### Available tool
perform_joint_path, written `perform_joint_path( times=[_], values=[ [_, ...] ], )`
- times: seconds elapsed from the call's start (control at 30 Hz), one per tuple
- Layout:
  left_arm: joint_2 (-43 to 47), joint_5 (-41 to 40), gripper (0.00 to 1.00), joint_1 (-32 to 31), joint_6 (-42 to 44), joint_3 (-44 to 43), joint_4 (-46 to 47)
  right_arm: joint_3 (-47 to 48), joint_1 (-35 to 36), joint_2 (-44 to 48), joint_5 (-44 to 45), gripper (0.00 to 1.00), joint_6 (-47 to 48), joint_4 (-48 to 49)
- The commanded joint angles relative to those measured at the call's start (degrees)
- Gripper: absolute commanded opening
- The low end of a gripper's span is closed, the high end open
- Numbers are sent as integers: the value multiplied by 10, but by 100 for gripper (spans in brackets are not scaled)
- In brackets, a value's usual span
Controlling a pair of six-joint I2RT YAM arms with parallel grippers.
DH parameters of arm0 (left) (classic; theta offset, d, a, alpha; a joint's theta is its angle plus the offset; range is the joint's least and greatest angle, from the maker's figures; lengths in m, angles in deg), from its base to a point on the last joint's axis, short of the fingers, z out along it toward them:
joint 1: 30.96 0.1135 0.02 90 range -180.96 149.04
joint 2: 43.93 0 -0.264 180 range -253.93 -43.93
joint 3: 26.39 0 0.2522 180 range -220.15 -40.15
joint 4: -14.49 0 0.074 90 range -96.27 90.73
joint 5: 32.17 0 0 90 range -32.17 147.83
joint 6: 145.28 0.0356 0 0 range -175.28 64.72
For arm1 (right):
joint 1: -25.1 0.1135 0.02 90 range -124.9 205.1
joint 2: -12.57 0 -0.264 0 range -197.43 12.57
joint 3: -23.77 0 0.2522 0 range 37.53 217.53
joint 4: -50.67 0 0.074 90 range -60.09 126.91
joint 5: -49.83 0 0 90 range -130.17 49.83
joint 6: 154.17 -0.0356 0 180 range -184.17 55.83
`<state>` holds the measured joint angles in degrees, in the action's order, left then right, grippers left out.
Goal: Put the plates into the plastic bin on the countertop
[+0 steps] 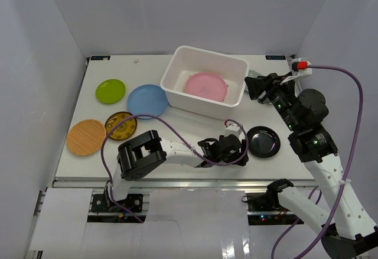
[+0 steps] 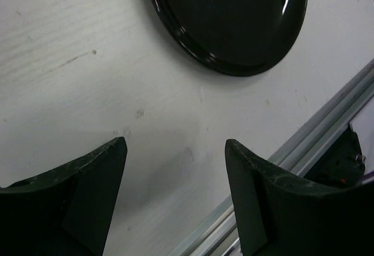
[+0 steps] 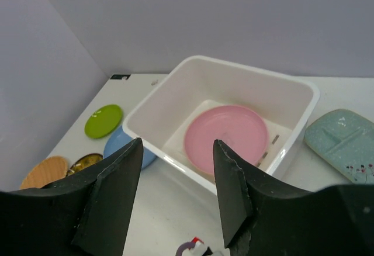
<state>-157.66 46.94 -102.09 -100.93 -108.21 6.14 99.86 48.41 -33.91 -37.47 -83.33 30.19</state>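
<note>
Plates are spread over the white bench [image 1: 147,67], and one is inside the plastic bin [image 1: 204,106]. The pink plate [image 1: 205,86] is seen lying flat on the bin's slotted bottom, toward the right half. The bin itself is set at the far middle of the bench, slightly turned.

Left of the bin, the blue plate [image 1: 147,100] is found just beside its near-left corner. The lime green plate [image 1: 110,91] is placed further left. The brown-gold plate [image 1: 120,125] and the orange woven-look plate [image 1: 86,137] are laid close together near the left front. Whether their rims touch cannot be told. A purple cable [image 1: 104,146] is looped above the brown-gold plate.

The black plate [image 1: 263,141] is placed on the right front of the bench, near the metal rail [image 2: 315,145]. In the right wrist view, the pale mint oblong dish [image 3: 342,144] is seen on the bench just right of the bin.

The left end effector [image 2: 175,145] is held low over bare bench, just short of the black plate. Its fingers are spread apart and nothing is held between them.

The right end effector [image 3: 177,145] is raised beside the bin's right end and is pointed toward the bin. Its fingers are likewise parted, with nothing gripped.
</note>
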Motion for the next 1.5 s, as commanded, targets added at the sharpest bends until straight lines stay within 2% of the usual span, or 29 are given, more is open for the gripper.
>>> perform_joint_path(
  times=[0.0,0.27,0.4,0.5,0.6,0.63,0.73,0.93,1.2,1.3,1.33,1.47],
  values=[
    [-29,-58,78,1,-15,-49,0,-26,0,20,-22,57,-9,-15],
    [-112,-92,73,4,-48,-134,-26,-81,0,51,-63,57,-21,-4],
    [-147,-89,59,11,-83,-155,-25,-95,1,58,-72,56,-23,-1],
    [-156,-96,56,12,-89,-164,-24,-101,0,63,-77,56,-24,-2],
    [-165,-104,40,13,-86,-166,-23,-106,0,68,-81,56,-25,-2],
    [-169,-106,24,13,-83,-165,-23,-106,0,71,-84,56,-26,0],
    [-169,-120,0,13,-71,-158,-32,-106,1,73,-88,56,-29,1],
    [-131,-128,0,13,-38,-105,-7,-107,1,81,-91,56,-34,8],
    [15,-74,0,13,-6,8,47,-98,1,83,-68,56,-22,-4],
    [99,-51,0,13,6,55,72,-98,0,100,-30,55,-11,1],
    [121,-48,0,13,9,72,72,-98,0,111,20,55,-5,2],
    [228,-45,0,22,28,104,75,-95,0,137,86,55,17,4]
  ],
)
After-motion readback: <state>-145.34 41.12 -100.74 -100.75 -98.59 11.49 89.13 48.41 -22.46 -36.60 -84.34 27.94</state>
